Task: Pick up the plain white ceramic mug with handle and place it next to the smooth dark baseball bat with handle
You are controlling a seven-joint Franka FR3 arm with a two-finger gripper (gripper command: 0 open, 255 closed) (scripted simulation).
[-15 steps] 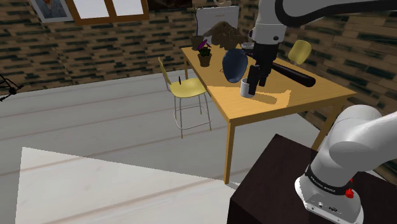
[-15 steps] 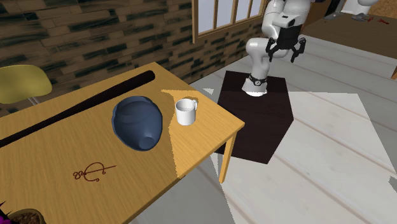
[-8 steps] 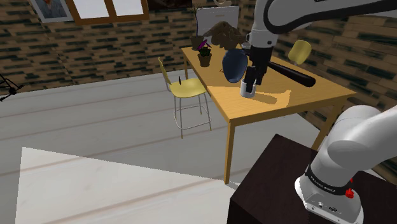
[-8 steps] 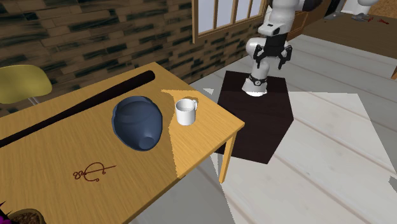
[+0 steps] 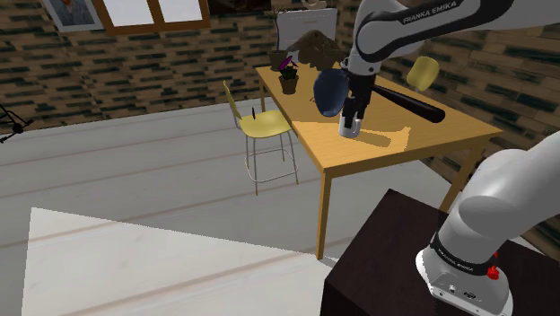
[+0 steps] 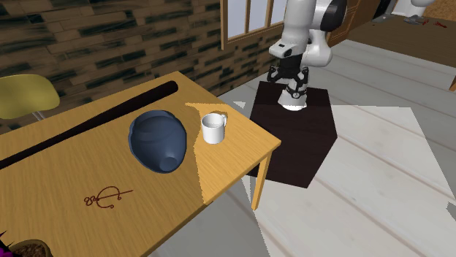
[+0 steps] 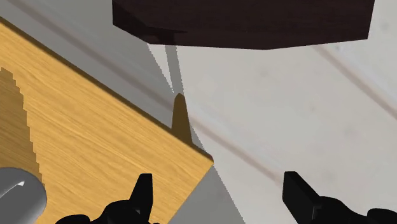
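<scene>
**Gripper** [image 7: 221, 197]: all black; its 2 fingers [image 7: 144, 191] stand wide apart w/ nothing between them but table corner and floor, i.e. open and empty. In the wrist view the mug [image 7: 18, 198] lies outside one finger, not between the pair.

**Shoulder view:** the gripper [image 5: 351, 115] points down and overlaps the top of the mug [image 5: 347, 131]; whether they touch cannot be told here.

**Second ext. view:** the gripper [image 6: 289, 77] hangs in the air on the stand side, apart from the mug [image 6: 213, 129].

**Mug:** white, upright on the table [image 6: 219, 168] near the corner closest to the stand [image 6: 299, 150]; handle on the second ext. view's right.

**Blue rounded object** [image 6: 156, 140]: just beside the mug, between it and the baseball bat [image 6: 88, 123].

**Baseball bat:** dark and smooth, lying flat along the table's far side as the second ext. view shows it, thick end toward the table edge; in the shoulder view the bat [image 5: 413, 103] runs behind the arm, apart from the mug.

**Table:** wood-grained top [image 5: 395, 148], thin legs; the wrist view shows its corner [image 7: 95, 140] w/ one leg below, and the stand [image 7: 254, 25], a dark box, beyond.

**Surroundings:**
- thin reddish wire-like item [image 6: 106, 196] on the table top;
- potted plant [image 5: 288, 81] at the table's far end;
- yellow chair [image 5: 260, 126] beside the table at the shoulder view's left;
- pale plank floor, dark brick-pattern walls.
</scene>
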